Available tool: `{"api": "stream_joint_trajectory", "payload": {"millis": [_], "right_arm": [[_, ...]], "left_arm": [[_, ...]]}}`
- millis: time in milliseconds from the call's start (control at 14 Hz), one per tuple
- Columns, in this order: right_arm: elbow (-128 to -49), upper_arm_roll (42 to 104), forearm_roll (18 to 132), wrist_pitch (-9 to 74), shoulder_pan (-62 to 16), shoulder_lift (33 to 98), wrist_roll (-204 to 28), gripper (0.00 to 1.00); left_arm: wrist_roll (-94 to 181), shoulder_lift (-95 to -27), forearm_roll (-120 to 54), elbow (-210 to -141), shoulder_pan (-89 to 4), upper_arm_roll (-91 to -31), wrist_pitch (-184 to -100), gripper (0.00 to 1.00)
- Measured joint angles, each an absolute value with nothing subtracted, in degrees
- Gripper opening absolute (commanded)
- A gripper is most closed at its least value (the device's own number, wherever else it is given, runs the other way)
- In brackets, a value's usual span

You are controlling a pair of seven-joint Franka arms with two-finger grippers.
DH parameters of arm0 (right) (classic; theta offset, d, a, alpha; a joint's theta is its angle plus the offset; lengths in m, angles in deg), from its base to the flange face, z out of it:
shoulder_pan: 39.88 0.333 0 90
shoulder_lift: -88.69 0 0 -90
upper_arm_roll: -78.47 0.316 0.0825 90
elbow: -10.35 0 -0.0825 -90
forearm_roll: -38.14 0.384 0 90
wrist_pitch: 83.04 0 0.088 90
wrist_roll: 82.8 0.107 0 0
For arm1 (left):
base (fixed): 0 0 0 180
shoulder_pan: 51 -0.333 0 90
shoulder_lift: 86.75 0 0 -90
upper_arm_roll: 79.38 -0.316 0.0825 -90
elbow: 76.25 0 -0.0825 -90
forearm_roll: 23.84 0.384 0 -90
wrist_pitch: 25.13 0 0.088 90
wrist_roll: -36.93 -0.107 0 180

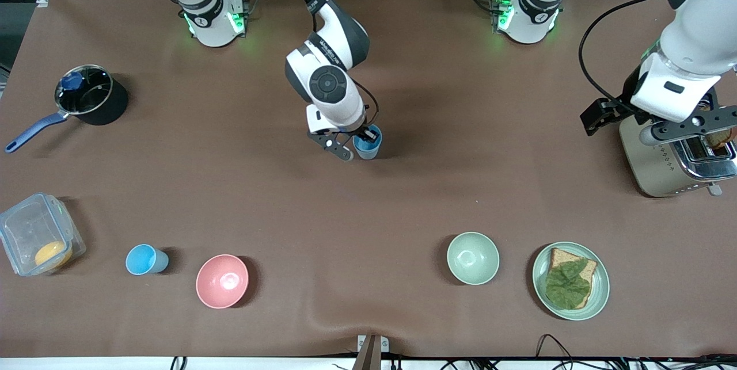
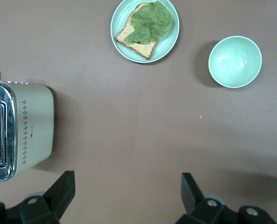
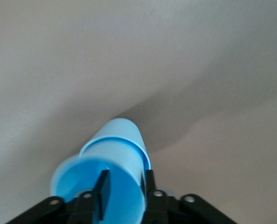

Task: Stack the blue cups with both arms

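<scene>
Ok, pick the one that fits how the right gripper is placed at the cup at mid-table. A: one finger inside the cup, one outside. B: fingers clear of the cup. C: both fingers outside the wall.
A: the right gripper is open around the wall of the blue cup, one finger inside, one outside.

The toaster (image 2: 17, 133) is cut by the left wrist view's edge.
</scene>
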State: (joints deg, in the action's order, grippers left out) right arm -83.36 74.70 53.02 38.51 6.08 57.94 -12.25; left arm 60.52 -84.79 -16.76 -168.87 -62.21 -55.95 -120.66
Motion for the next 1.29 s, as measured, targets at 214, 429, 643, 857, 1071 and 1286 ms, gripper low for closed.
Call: {"api": "stream_joint_trajectory", "payload": {"millis": [214,429,643,857,1071,1286], "right_arm": [[-78.55,70.41,52.84,30.3,5.94,59.98,-14.64,1.0],[-77.68,63.75,52.68,21.6,4.51,62.76,-29.72,1.0],[-77.71,57.93,52.65,14.22,-1.95,64.24,-52.41,1.0],[-77.74,52.31,51.43,9.39,-8.05,66.89,-73.48,1.0],[-77.71,45.76,48.46,7.86,-9.33,72.05,-82.76,1.0],[-77.71,42.65,47.81,6.65,-9.31,77.2,-85.58,1.0]], "left_arm": [[60.52,-85.24,-17.37,-168.4,-61.97,-56.04,-119.81,1.0],[60.5,-85.78,-18.52,-168.03,-61.52,-56.98,-118.78,1.0],[60.5,-86.65,-18.71,-167.83,-60.82,-57.87,-117.76,1.0],[60.5,-88.03,-20.26,-167.79,-58.32,-61.27,-116.6,1.0],[60.48,-88.89,-20.76,-167.78,-56.74,-63.86,-115.43,1.0],[60.48,-89.52,-20.8,-167.78,-56.27,-64.37,-114.76,1.0]]}}
